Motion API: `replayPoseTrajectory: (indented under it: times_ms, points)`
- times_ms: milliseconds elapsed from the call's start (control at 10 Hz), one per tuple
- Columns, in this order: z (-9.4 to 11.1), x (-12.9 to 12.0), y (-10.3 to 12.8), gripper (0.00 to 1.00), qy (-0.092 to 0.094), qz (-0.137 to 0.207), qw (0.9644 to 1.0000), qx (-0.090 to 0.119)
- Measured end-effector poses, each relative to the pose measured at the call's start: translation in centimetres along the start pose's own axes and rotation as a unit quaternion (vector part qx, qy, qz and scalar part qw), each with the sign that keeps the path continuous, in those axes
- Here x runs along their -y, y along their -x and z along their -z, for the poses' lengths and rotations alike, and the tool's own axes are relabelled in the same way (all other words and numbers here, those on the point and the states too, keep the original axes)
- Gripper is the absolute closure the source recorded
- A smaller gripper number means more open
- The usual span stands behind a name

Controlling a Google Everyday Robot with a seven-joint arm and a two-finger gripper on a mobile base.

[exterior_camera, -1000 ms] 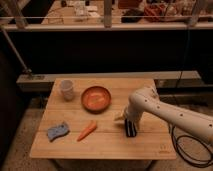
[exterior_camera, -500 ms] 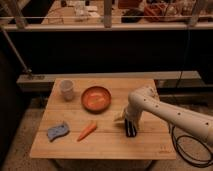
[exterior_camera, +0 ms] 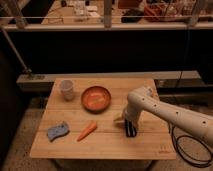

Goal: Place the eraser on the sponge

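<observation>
Eraser (exterior_camera: 131, 132): a dark oblong block, nearly black, with faint pale lines along its length. It sits right of centre on the wooden surface (exterior_camera: 145, 146), toward the front edge, long axis running roughly front to back. Only its lower part shows clearly. The upper part merges with the dark end of the arm.

Gripper (exterior_camera: 129, 126): at the tip of the white arm (exterior_camera: 167, 114), which reaches in from the right and bends down to the surface. It is directly over the eraser, at or touching the eraser's top. Jaws: open, not clenched on the eraser. The eraser rests on the surface and is not lifted clear of it.

Sponge (exterior_camera: 58, 131): flat, blue-grey, with a wavy outline. It lies near the front left of the surface, well apart from the eraser, with nothing on it.

Between the two lies an orange carrot (exterior_camera: 87, 130), angled, its thick end toward the back right, just right of the sponge and not touching it.

Other items:
- An orange bowl (exterior_camera: 96, 98) near the middle back.
- A pale cup (exterior_camera: 67, 89), upright, to the left of the bowl.
- A small pale object (exterior_camera: 118, 119) just left of the gripper, shape unclear.
- A black cable (exterior_camera: 192, 152) looping on the floor at right.
</observation>
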Motion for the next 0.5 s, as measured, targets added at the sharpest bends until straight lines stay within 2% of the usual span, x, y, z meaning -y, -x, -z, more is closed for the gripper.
replayPoseTrajectory:
  times_ms: [500]
  points:
    - [-0.70, 0.15, -0.24, 0.20, 0.001, 0.006, 0.9999, 0.008]
